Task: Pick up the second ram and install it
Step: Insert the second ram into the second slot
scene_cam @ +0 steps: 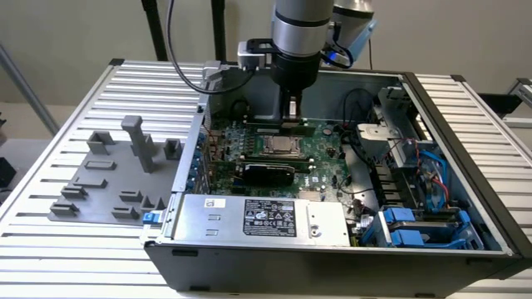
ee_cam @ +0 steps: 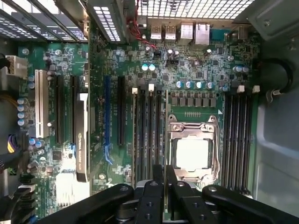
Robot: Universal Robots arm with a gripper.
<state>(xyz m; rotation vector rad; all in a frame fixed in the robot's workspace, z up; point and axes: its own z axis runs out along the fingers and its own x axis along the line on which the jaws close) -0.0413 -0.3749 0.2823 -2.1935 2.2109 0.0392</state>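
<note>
Between the fingers of my pincer [ee_cam: 164, 170], the second ram [ee_cam: 167, 130] stands edge-on, a thin pale-green strip. The fingers are clenched against its two faces. Its long axis runs parallel to the bank of memory slots [ee_cam: 147, 135] and to the flank of the silver CPU socket [ee_cam: 192, 151]. The stick appears in the lane between the two. Whether its lower edge is in a slot, I cannot tell.

On the exterior view's clock face, my pincer hangs at twelve o'clock from the socket, deep inside the open computer case [scene_cam: 332, 268]. The stick's length there would run from nine o'clock to three o'clock across the green motherboard [scene_cam: 324, 152].

A black oblong block [scene_cam: 266, 169] lies at six o'clock from the socket, with the silver power supply [scene_cam: 258, 217] farther out on the same bearing. A grey fixture tray [scene_cam: 96, 202] rests on the slatted tabletop [scene_cam: 50, 261] at nine o'clock from the case, well apart from the work.
</note>
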